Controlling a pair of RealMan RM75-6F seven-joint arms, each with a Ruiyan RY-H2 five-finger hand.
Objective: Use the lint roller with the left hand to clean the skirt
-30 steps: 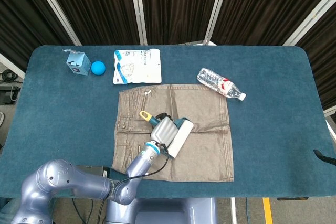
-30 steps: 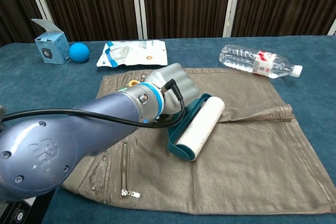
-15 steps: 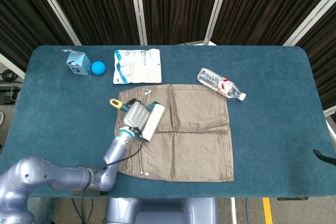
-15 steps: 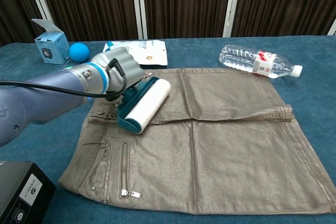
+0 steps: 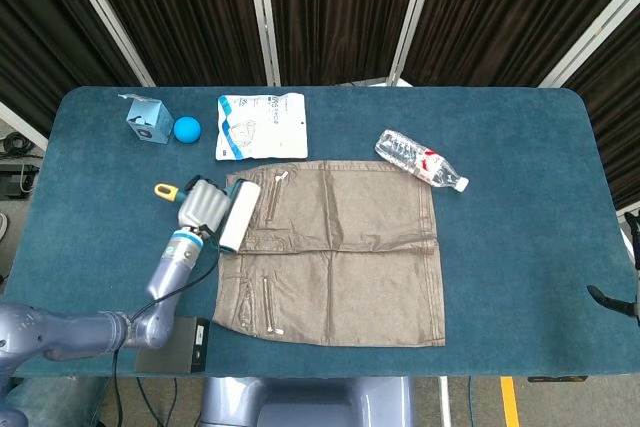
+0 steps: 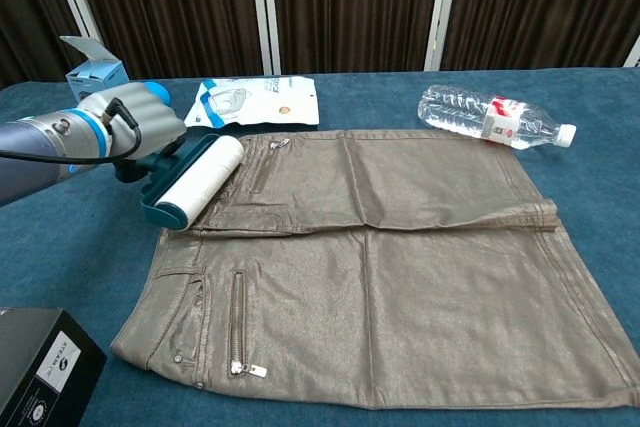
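Observation:
A brown skirt (image 5: 340,247) (image 6: 400,267) lies flat in the middle of the blue table (image 5: 520,247), zips and waistband to the left. My left hand (image 5: 203,209) (image 6: 135,125) grips the teal handle of the lint roller (image 5: 238,215) (image 6: 195,179). The white roll lies across the skirt's left edge at the waistband, partly over bare table. The handle's yellow end (image 5: 165,190) sticks out behind the hand. Only the head view shows part of the right hand.
Behind the skirt lie a white bag (image 5: 262,125) (image 6: 255,102) and a clear water bottle (image 5: 420,159) (image 6: 490,115). A light blue box (image 5: 148,117) (image 6: 95,62) and blue ball (image 5: 186,128) sit far left. A black box (image 5: 175,331) (image 6: 40,372) stands at the near left edge.
The left hand has drawn the roller leftwards across the skirt, from its middle to its left edge. The forearm has swung out to the left with it.

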